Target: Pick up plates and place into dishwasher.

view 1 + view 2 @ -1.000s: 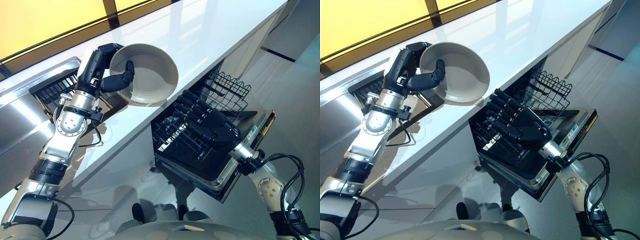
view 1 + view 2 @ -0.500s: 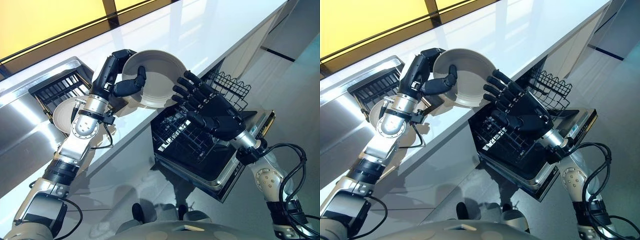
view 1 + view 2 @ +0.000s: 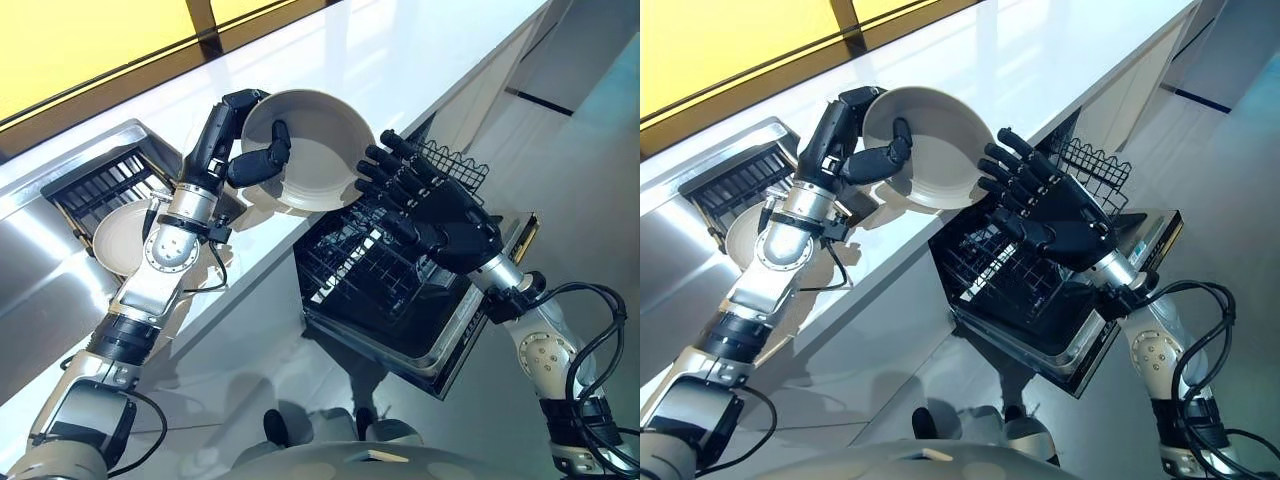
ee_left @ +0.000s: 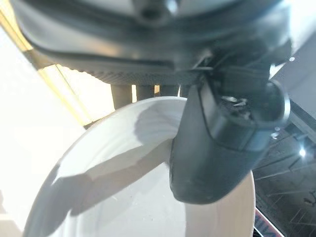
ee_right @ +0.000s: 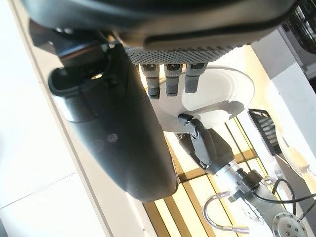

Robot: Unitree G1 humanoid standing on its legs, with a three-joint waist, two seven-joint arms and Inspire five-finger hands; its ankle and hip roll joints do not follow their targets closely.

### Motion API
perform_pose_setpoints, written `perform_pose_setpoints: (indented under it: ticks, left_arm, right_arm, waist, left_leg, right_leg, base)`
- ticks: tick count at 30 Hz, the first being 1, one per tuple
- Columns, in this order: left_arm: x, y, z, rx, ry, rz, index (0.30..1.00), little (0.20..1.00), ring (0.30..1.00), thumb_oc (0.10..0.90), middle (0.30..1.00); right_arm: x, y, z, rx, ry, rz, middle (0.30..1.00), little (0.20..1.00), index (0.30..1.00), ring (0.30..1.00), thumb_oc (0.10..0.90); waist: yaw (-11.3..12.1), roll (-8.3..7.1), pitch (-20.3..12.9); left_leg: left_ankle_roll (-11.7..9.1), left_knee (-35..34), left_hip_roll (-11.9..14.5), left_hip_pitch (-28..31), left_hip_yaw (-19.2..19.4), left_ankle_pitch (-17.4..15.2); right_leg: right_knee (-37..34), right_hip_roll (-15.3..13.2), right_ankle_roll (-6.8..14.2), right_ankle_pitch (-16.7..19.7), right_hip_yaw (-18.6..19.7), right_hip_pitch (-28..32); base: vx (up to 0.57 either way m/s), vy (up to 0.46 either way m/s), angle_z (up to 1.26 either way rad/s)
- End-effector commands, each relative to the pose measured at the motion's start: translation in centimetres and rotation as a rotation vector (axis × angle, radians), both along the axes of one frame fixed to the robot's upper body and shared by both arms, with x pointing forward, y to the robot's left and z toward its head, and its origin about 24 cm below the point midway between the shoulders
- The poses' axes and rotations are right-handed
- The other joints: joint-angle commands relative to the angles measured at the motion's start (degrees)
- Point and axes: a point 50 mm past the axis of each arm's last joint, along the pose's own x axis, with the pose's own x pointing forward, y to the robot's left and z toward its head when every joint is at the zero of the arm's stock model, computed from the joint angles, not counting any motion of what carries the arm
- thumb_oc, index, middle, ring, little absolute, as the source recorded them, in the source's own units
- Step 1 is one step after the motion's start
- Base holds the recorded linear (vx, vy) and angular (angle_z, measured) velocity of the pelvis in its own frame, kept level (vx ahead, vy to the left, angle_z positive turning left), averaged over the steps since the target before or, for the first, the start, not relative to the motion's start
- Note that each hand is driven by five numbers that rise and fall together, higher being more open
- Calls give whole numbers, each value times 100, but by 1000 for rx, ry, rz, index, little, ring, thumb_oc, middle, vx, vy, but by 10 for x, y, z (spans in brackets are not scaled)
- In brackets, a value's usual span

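A round beige plate (image 3: 310, 148) is held tilted above the white counter's front edge, with my left hand (image 3: 235, 150) shut on its rim, thumb (image 4: 217, 148) pressed inside the plate (image 4: 123, 192). My right hand (image 3: 445, 215) is open over the dishwasher rack (image 3: 360, 270), straight fingers (image 5: 168, 81) reaching the plate's near rim (image 5: 222, 94); contact cannot be told. A second beige plate (image 3: 118, 238) lies by the sink under my left forearm.
The dishwasher door (image 3: 470, 335) hangs open below the counter (image 3: 400, 50), its black wire rack pulled out, with a basket section (image 3: 455, 170) at the back. A dark drying rack (image 3: 95, 185) sits in the steel sink (image 3: 40, 270) at the left.
My left hand carried the plate right, out to the counter's edge. My right hand rose from the dishwasher rack to the plate's rim, still open. The view shifted slightly.
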Motion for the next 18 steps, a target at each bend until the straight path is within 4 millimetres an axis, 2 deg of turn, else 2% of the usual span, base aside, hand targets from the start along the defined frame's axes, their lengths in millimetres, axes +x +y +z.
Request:
perform_pose_setpoints:
  ticks: [1,4,9,14,18]
  left_arm:
    - [10,5,64,-49,-285,51,300,200,300,100,300]
    - [13,14,57,-47,-242,99,300,200,300,100,300]
    - [16,22,50,-55,-211,127,300,200,300,100,300]
    - [19,21,49,-48,-202,124,300,200,300,100,300]
    - [20,16,51,-56,-210,97,300,200,300,100,300]
  right_arm:
    - [-7,-15,68,162,-383,-120,900,900,900,900,800]
    - [-10,-24,77,250,-438,-191,900,900,900,900,800]
    - [-8,-33,77,295,-450,-249,900,900,900,900,800]
    - [-4,-44,79,343,-485,-291,900,900,900,900,800]
    - [2,-42,77,306,-453,-294,900,900,900,900,800]
  waist:
    - [42,8,-552]
    - [53,44,-557]
    - [72,77,-576]
    - [133,64,-604]
    - [173,46,-607]
  left_leg:
    - [32,24,-273,501,54,-839]
    - [51,24,-288,473,51,-785]
    - [67,24,-305,483,30,-789]
    - [60,24,-315,482,-9,-796]
    - [63,24,-331,491,-64,-802]
  right_leg:
    - [18,103,268,403,-76,-339]
    - [32,103,250,448,-75,-378]
    - [44,96,244,440,-78,-375]
    - [42,76,248,431,-124,-351]
    - [43,69,249,422,-144,-323]
  base:
    - [3,11,-6]
    - [-19,25,-4]
    - [0,13,0]
    - [0,0,0]
    - [0,0,0]
